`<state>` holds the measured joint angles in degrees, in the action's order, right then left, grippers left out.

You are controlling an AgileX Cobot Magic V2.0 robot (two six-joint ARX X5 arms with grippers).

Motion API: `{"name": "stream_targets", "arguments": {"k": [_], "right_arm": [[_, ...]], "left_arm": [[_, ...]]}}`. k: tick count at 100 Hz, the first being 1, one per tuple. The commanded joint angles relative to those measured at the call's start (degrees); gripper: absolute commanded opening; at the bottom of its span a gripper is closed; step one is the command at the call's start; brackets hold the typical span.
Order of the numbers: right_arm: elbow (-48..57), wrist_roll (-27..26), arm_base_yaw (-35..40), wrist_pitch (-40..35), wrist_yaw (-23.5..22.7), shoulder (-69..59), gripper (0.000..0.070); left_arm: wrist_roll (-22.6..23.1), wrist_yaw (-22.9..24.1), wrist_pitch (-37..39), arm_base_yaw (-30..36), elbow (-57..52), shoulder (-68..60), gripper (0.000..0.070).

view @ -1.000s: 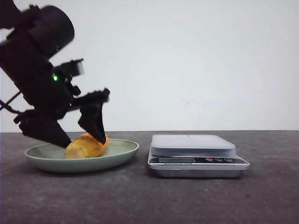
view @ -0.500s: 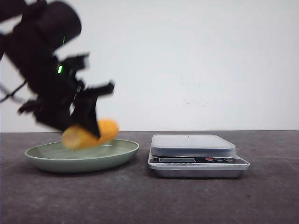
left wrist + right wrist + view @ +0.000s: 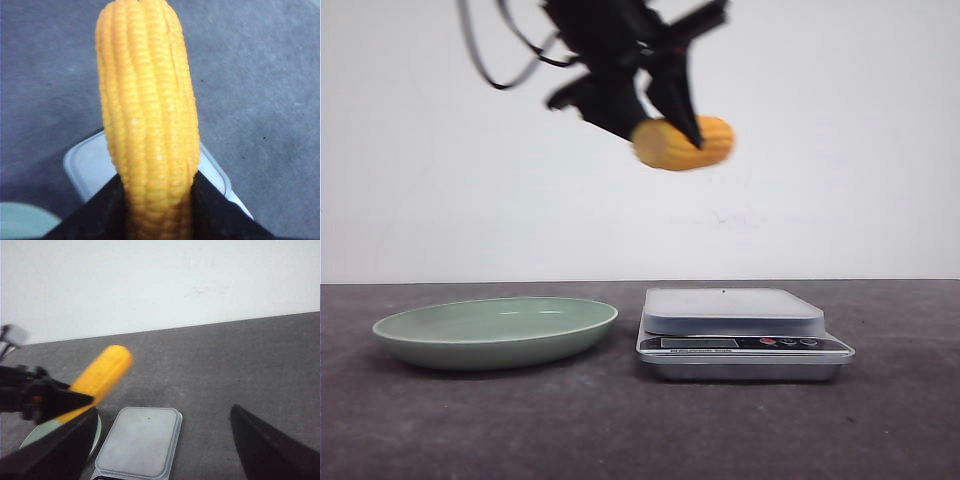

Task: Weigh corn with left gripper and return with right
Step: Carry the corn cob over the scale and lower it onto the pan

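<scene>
The corn is a yellow-orange cob held high in the air, over the near-left part of the scale. My left gripper is shut on the corn, with one black finger across its front. In the left wrist view the corn sticks out between the two black fingers, and the scale's white platform lies below it. My right gripper is open and empty, with the scale between its fingers far below. It sees the corn and the left gripper.
A pale green plate sits empty on the dark table left of the scale. Its rim shows in the left wrist view and the right wrist view. A white wall stands behind the table.
My left gripper has lifted the corn off the green plate and carried it up and to the right, to a spot high above the scale's left side.
</scene>
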<state>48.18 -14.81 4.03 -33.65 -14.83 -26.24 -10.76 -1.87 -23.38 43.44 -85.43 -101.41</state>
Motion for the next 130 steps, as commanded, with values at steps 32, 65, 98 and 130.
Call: {"name": "stream_targets", "arguments": {"k": [32,65,98,130], "right_arm": [[1.11,0.63,0.07,0.44,-0.02,-0.24,0.0537],[1.11,0.70,0.09,0.46,-0.15,-0.24,0.0537],[1.11,0.70,0.09,0.42,-0.15,-0.24,0.0537],[1.11,0.70,0.07,-0.31,-0.17,-0.24,0.0537]], "left_arm": [[-4.96,2.38,-5.40,2.34,-4.00,-11.91,0.0006],[-5.35,1.62,-6.40,2.78,-4.00,-13.44,0.0313],[-5.38,1.64,-6.67,3.65,-4.00,-13.44,0.0337],[-5.33,2.16,-6.93,3.72,-4.00,-13.44,0.0433]]}}
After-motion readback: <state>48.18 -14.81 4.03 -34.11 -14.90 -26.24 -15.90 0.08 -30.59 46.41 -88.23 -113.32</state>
